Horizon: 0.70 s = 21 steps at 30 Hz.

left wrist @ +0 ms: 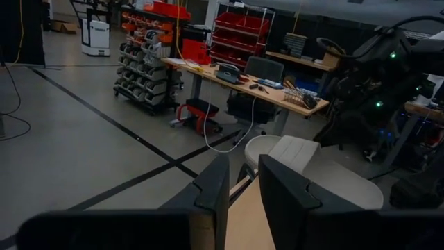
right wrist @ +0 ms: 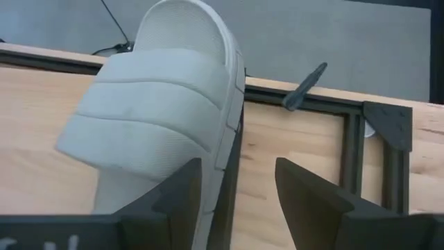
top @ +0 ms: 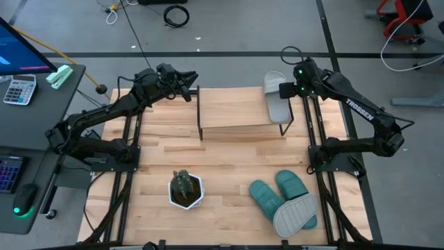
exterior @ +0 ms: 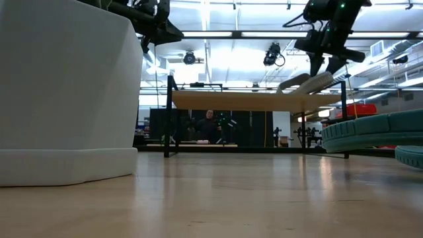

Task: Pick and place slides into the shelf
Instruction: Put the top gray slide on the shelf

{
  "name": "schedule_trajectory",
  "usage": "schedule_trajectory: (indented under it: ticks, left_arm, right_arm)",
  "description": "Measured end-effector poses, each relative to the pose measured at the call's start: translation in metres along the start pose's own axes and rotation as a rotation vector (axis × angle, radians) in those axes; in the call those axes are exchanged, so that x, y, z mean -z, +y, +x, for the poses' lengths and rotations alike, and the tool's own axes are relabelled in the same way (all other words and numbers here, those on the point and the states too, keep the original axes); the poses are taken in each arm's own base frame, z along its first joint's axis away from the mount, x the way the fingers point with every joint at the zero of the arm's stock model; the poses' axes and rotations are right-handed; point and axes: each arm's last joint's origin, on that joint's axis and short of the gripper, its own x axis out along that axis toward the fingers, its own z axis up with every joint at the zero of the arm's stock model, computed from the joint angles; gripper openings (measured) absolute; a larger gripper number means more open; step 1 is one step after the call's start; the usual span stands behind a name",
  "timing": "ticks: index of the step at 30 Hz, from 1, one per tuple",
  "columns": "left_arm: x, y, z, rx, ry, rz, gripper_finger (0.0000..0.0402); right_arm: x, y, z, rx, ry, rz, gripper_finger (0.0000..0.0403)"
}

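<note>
The shelf (top: pixel 236 111) stands at the table's far middle. One grey-white slide (top: pixel 275 97) lies on its right end, toe past the shelf's far edge; in the low view (exterior: pixel 307 81) it looks tilted. My right gripper (right wrist: pixel 239 187) is open just over that slide's right side, one finger by the strap, the other out over the table. My left gripper (top: pixel 193 89) hovers above the shelf's left far corner, open by a narrow gap (left wrist: pixel 243 184) and empty. Two teal slides (top: pixel 267 198) lie at the near right, with the other grey-white slide (top: pixel 295 215) partly on one of them. My right gripper stands open astride the grey-white slide's right side edge (right wrist: pixel 227 149), beside the strap, coming from above and slanting. I cannot tell whether either finger touches the slide. The slide lies on the shelf top.
A potted plant in a white pot (top: pixel 186 189) stands near the front middle and fills the left of the low view (exterior: pixel 66 86). The shelf top left of the slide is bare wood (top: pixel 222 107). A desk with a keyboard and a calculator (top: pixel 21 89) stands left of the table.
</note>
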Motion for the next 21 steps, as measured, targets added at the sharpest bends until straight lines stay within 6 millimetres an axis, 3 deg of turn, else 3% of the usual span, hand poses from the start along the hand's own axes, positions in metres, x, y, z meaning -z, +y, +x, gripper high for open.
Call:
schedule_trajectory:
  ticks: [7, 16, 21]
  left_arm:
    - [0.0002, 0.0, 0.0, 0.0, 0.002, 0.0, 0.0089]
    - [0.0008, 0.0002, 0.0001, -0.002, 0.008, 0.0, 0.0081]
    - [0.0008, 0.0002, 0.0001, -0.002, 0.008, 0.0, 0.0086]
  right_arm:
    - [-0.0001, -0.0039, 0.0006, 0.09, -0.028, 0.03, 0.019]
    - [-0.0045, 0.0003, 0.0064, -0.019, 0.004, 0.009, 0.019]
    - [-0.0043, -0.0008, 0.0066, 0.014, -0.005, 0.005, 0.019]
